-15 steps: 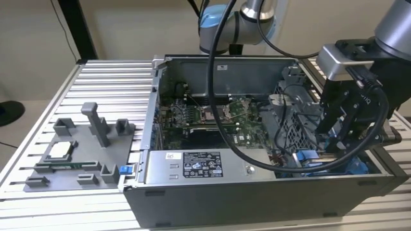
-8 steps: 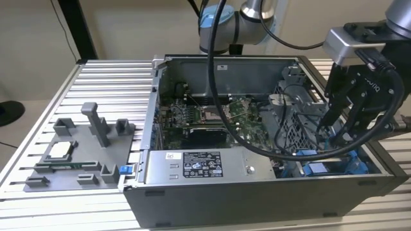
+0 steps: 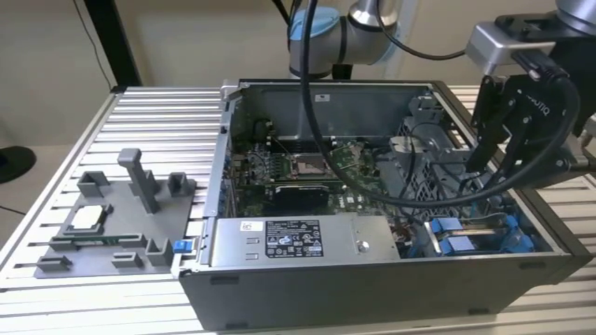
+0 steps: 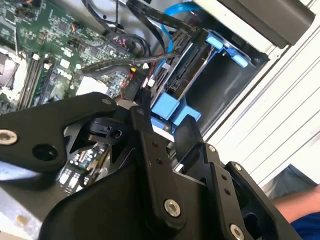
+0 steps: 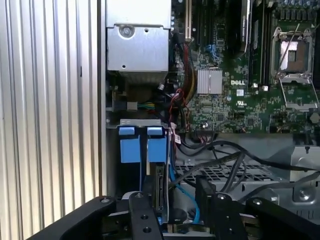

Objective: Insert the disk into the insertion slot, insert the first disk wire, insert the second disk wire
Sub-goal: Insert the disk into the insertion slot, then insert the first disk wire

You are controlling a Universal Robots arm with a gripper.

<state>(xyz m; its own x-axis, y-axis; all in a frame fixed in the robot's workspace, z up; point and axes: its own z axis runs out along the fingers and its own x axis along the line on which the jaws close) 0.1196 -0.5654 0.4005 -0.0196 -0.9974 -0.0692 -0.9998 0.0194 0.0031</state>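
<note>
Lying on the ribbed table [image 3: 158, 118] at the exterior view's left is a grey parts holder [image 3: 112, 223], at about nine o'clock from the open computer case [image 3: 373, 293]. Inside the case we find the green board [image 3: 251, 171] in the middle, and the grey power box [image 3: 373, 237] with its sticker sits at about six o'clock from it. Further along, at about four o'clock from the board, comes the slot [image 3: 456, 237], a metal bay with blue rails in the corner of the case. The disk [image 5: 160, 187] stands on edge in that slot, clipped in its blue frame. In the first wrist view we see its dark narrow end, with two blue tabs [image 5: 156, 150] just beside it. A blue wire [image 5: 182, 200] and several black wires [image 5: 215, 145] run close by that end, and we cannot tell whether any of them is plugged into the disk. The gripper [image 3: 492, 167] hangs at about twelve o'clock from the slot, above the rim of the case. Its fingers [image 5: 141, 212] are apart with a clear gap between them, and we see them clamped on nothing and touching nothing. In the second wrist view the blue frame shows through that gap.
</note>
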